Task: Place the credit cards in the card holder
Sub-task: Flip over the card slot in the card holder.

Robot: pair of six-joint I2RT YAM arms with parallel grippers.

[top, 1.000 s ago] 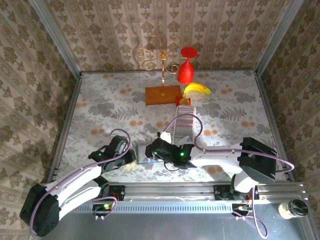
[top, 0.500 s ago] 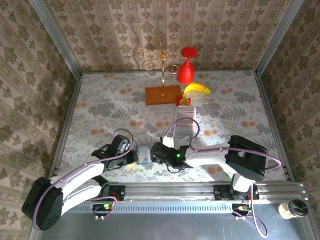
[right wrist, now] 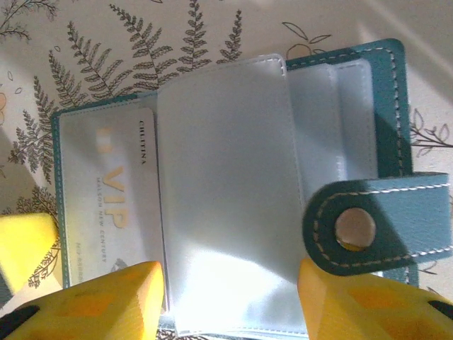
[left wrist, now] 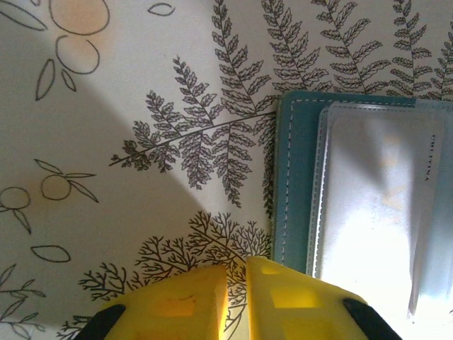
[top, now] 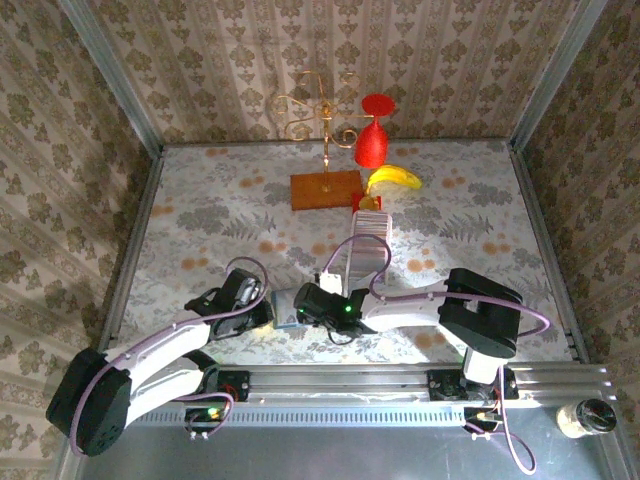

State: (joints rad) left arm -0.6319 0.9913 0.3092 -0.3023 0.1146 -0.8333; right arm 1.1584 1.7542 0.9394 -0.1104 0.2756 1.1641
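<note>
Card holder (right wrist: 393, 106) lies open near my edge of the floral table (left wrist: 106, 127), a VIP card (right wrist: 110, 205) in one sleeve. My right tool (right wrist: 230, 304) stands half-wide astride it. My left tool (left wrist: 236, 283), nearly closed and empty, sits just beside it.

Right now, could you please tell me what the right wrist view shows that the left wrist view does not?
Right wrist view: the card holder spread open, its snap tab folded across, clear sleeves, a card printed VIP, and the right gripper with fingers wide apart. Left wrist view: the left gripper, fingers nearly together with nothing between them, beside the holder's corner, plus orange prints on the cloth. Both share the teal holder lying on the fern-patterned tablecloth with a pale card in a sleeve.
</note>
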